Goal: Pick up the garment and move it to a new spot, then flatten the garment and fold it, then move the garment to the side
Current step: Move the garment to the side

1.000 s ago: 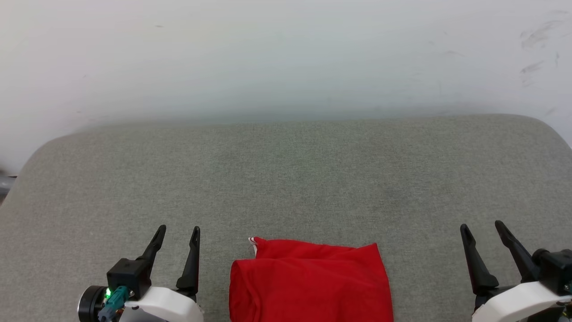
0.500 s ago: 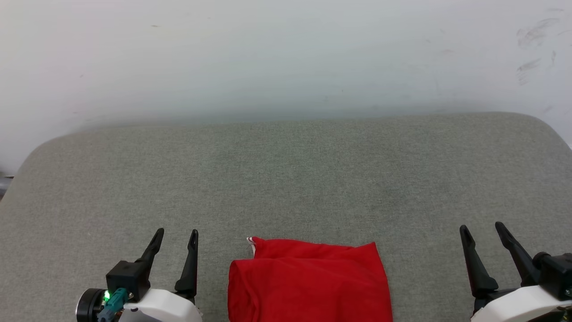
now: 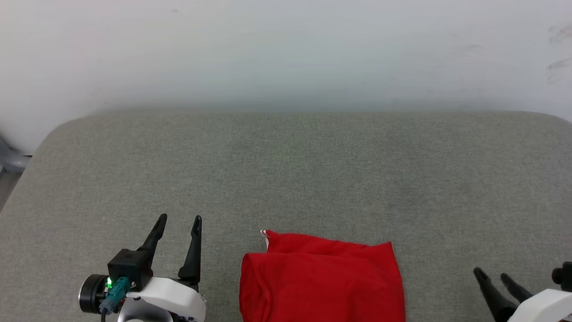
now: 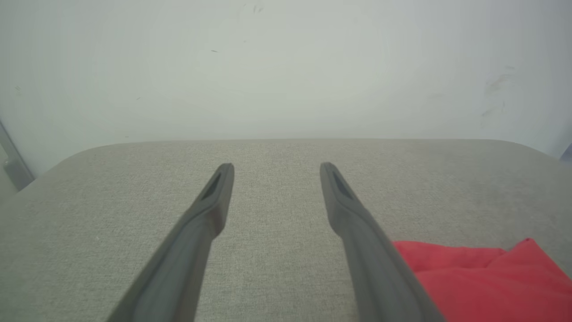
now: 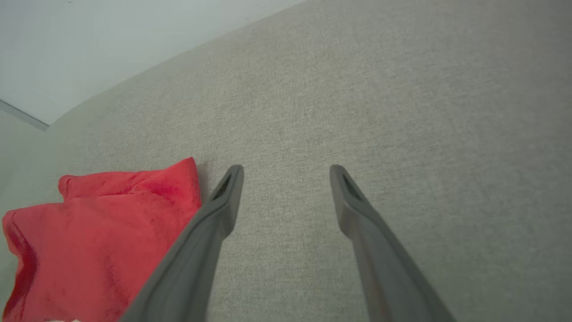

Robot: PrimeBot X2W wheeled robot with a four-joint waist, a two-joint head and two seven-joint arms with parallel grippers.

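Observation:
The garment (image 3: 321,281) lies folded into a red bundle at the near middle of the grey cushion, with a bit of red-white trim at its far left corner. It also shows as the garment (image 4: 482,277) at the lower right of the left wrist view and the garment (image 5: 94,241) at the lower left of the right wrist view. My left gripper (image 3: 178,219) stands open to the garment's left, holding nothing. My right gripper (image 3: 490,275) is open at the lower right, apart from the cloth. Both gripper (image 4: 277,167) and gripper (image 5: 286,170) views show a bare gap between the fingers.
The grey fabric cushion (image 3: 290,170) spreads wide beyond the garment, with rounded far corners. A pale wall (image 3: 286,53) rises behind it. A grey metal part (image 3: 11,158) shows at the cushion's far left edge.
The head camera has shifted, so the whole scene sits a little to the right. My right gripper has dropped lower toward the view's bottom right corner. The garment lies as before.

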